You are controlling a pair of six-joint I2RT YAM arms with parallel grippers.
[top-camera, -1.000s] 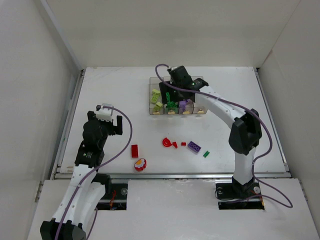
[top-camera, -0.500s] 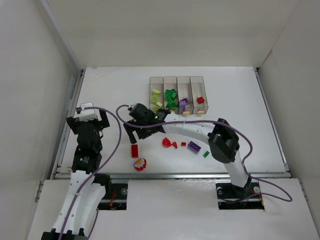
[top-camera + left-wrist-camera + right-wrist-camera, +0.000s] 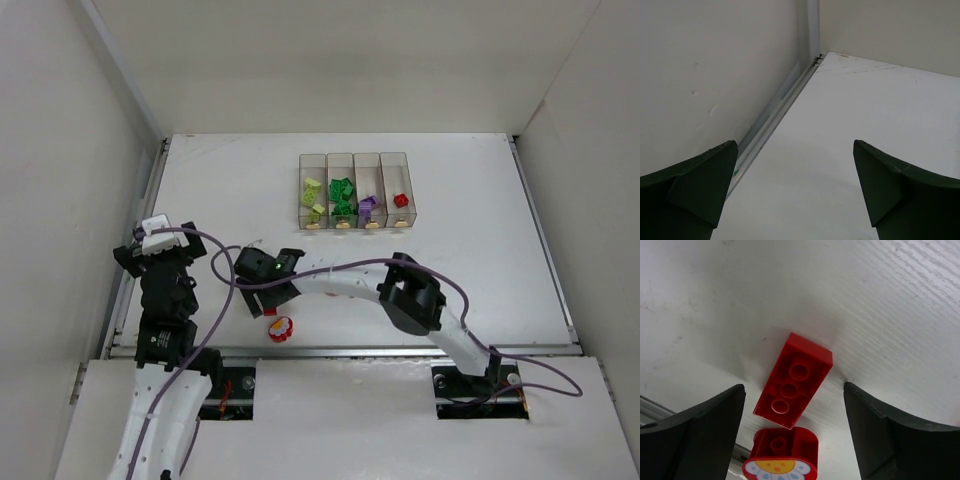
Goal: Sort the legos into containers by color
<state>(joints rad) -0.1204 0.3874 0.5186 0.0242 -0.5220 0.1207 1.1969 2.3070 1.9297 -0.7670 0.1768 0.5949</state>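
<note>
The red brick [image 3: 792, 382] lies flat on the worktop [image 3: 880, 300], toward its 7 o'clock corner, where the overhead view hides it under the right wrist. It is long, narrow and glossy, with three round sockets in a row on the face turned up. In the wrist view it is slanted, its length running from 1 to 7 o'clock. At its 6 o'clock end, just beside it and perhaps touching, sits a rounded red piece [image 3: 280, 328] printed with a white and yellow flower.

Most of the sorting looks done. The bins [image 3: 354, 160], at 12 o'clock on the worktop, each hold one colour: yellow-green pieces [image 3: 313, 195], green pieces [image 3: 343, 193], purple pieces [image 3: 367, 205] and a single red piece [image 3: 401, 200]. At least the two red items near the front edge are left. The right arm [image 3: 405, 300] stretches across a strip of the worktop, so I cannot tell whether more lie beneath it.

The right arm's fingers [image 3: 695, 435] are spread wide at 9 and 3 o'clock of the brick, apart from it. The left arm's fingers [image 3: 695, 185] are also spread, with nothing between them, facing the worktop's 11 o'clock corner.
</note>
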